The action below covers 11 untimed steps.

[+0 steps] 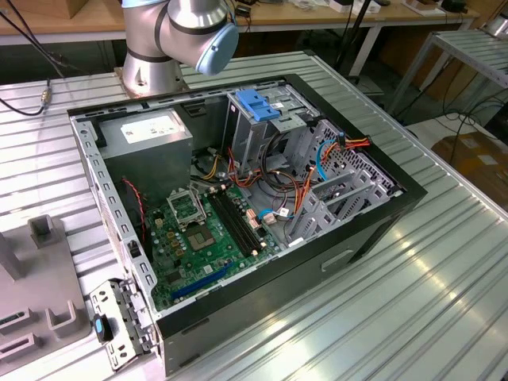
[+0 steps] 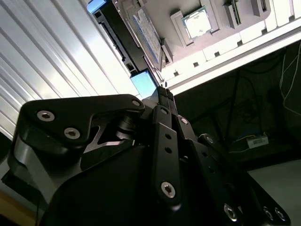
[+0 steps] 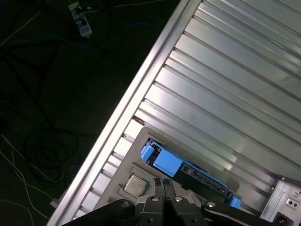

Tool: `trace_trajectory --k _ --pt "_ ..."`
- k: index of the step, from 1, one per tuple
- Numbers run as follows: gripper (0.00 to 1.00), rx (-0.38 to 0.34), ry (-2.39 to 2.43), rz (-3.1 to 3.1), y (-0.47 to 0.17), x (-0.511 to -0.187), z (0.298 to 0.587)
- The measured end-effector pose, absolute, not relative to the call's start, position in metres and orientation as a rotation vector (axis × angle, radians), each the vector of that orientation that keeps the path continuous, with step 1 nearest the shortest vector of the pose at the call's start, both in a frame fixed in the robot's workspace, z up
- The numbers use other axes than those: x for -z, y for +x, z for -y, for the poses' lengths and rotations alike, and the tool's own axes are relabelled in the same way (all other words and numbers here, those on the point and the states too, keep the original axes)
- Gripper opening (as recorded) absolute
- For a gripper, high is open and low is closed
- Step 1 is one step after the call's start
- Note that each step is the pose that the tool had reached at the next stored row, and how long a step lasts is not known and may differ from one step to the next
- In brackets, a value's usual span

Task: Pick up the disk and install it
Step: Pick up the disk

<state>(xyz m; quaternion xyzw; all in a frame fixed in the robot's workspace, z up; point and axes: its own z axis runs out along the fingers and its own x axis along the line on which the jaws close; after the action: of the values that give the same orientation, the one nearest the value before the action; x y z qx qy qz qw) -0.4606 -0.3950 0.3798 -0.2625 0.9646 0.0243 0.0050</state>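
Observation:
The disk (image 3: 165,161) lies in a grey fixture plate (image 3: 123,155) on the ribbed metal table. It is a dark flat drive with a bright blue plastic carrier rail at both ends. In the second wrist view the disk (image 2: 143,83) shows one blue end, with its dark side running away from it. My gripper (image 3: 164,183) hovers over the fixture with its thin black fingers pressed together and nothing between them. Its tips are near the blue end of the disk in both wrist views. In the second wrist view the gripper (image 2: 163,92) looks shut too.
An open computer case (image 1: 373,230) stands on the ribbed table (image 1: 413,309), holding a metal cage with a blue latch (image 1: 258,104) and a grey box with a white label (image 1: 148,133). A processor chip (image 3: 135,184) rests in the fixture. The table edge (image 3: 141,84) drops to a cabled floor.

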Motion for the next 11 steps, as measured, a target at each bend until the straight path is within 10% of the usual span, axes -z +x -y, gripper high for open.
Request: trace_trajectory --k 11 --pt "0.11 -0.077 -0.925 -2.993 -0.4606 -0.3798 0.395"
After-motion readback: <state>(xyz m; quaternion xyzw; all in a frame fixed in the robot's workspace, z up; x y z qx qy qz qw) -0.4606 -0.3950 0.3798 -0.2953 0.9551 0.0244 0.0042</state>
